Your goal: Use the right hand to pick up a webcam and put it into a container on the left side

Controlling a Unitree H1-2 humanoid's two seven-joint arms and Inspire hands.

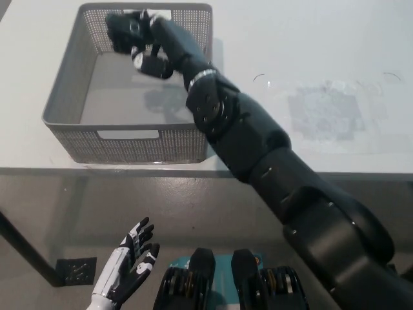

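Over gray basket (71,97), right hand (139,40) holding webcam (122,31)

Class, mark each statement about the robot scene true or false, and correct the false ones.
1. The black right robot hand is above the grey basket. True.
2. The right robot hand is empty. False: its fingers are closed on a dark webcam with a pale spot.
3. The white left robot hand is inside the basket. False: it rests low, in front of the table's edge, fingers apart, holding nothing.
4. The basket stands on the white table. True.
5. The webcam already lies on the basket floor. False: it is in the hand, above the floor.
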